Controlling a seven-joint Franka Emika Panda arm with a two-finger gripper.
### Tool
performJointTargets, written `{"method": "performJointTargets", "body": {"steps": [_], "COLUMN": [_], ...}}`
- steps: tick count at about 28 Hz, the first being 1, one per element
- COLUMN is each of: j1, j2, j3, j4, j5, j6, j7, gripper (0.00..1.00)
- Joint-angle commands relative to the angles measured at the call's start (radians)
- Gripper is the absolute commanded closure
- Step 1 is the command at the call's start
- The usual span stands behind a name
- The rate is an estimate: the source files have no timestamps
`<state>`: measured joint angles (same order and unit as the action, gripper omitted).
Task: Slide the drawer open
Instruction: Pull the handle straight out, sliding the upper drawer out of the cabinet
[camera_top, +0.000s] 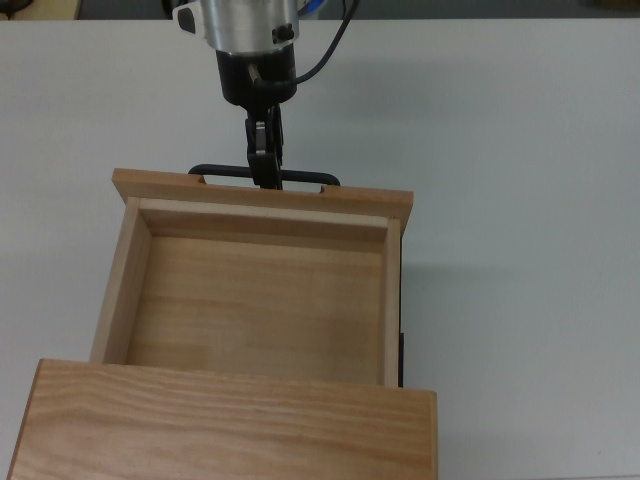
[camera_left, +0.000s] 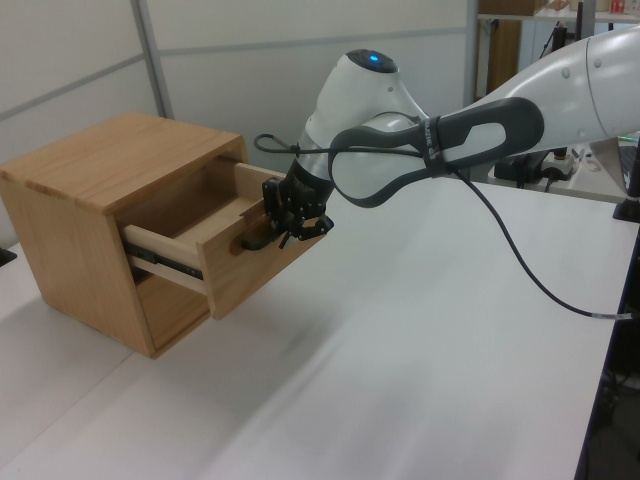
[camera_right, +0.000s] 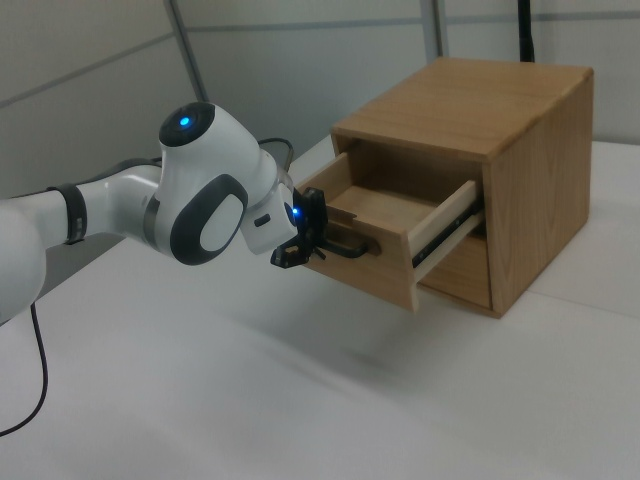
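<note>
Cabinet (camera_left: 90, 190) sits on a plain white table (camera_left: 420, 350), grey wall panels behind. The drawer (camera_top: 255, 290) is well out of it, inside bare, w/ slide rails showing at the side. Gripper (camera_top: 265, 172) is pinched tight on the black handle (camera_top: 300, 172), roughly mid-bar. To do it well: pull straight along the rails, no sideways twist, ease off near the stop so the cabinet doesn't drag.

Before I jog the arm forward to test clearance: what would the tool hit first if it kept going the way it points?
The tool points at the drawer. It is already at the black handle, so it would meet the drawer's front panel just behind it.
</note>
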<state>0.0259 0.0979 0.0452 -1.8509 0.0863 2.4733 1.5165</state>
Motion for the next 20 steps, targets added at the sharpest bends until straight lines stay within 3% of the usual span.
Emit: {"method": "performJointTargets", "body": {"steps": [1, 20], "j1": [-0.001, -0.009], "j2": [-0.066, -0.129], "j3": [-0.002, -0.007], "j4": [-0.037, -0.031], "j5": [0.016, 0.013], "j6": [-0.079, -0.266], "j7": [0.014, 0.016], "gripper": [1.00, 1.00]}}
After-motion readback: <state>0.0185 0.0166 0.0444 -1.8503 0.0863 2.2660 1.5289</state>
